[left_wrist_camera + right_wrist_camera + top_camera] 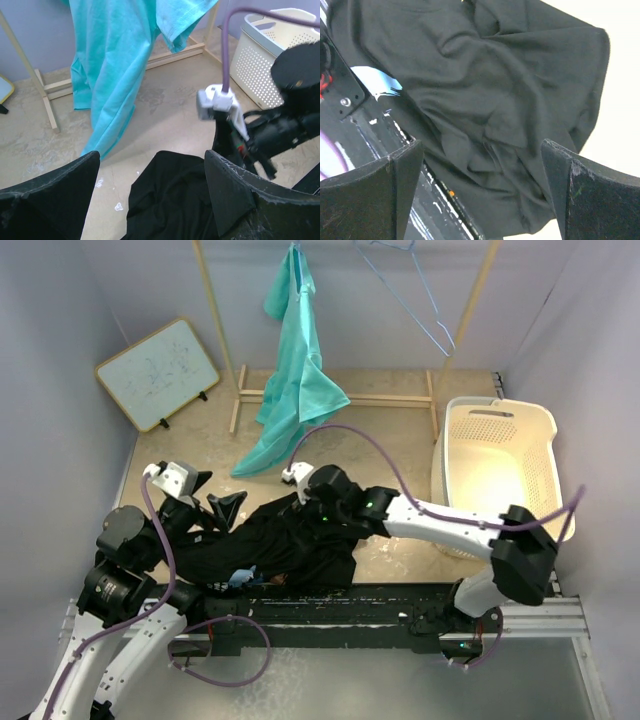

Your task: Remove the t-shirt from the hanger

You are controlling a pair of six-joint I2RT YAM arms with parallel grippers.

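Note:
A teal t-shirt (295, 360) hangs on a hanger from the wooden rack (215, 315) at the back; it also shows in the left wrist view (115, 65). A black t-shirt (270, 545) lies crumpled on the table between the arms. A light blue piece (243, 576) shows at its near edge. My left gripper (218, 512) is open and empty high above the table. My right gripper (318, 520) is open and empty, hovering just above the black shirt (490, 90).
An empty blue wire hanger (415, 295) hangs on the rack's right side. A white laundry basket (500, 470) stands at the right. A small whiteboard (158, 373) leans at the back left. The black rail (330, 605) runs along the near edge.

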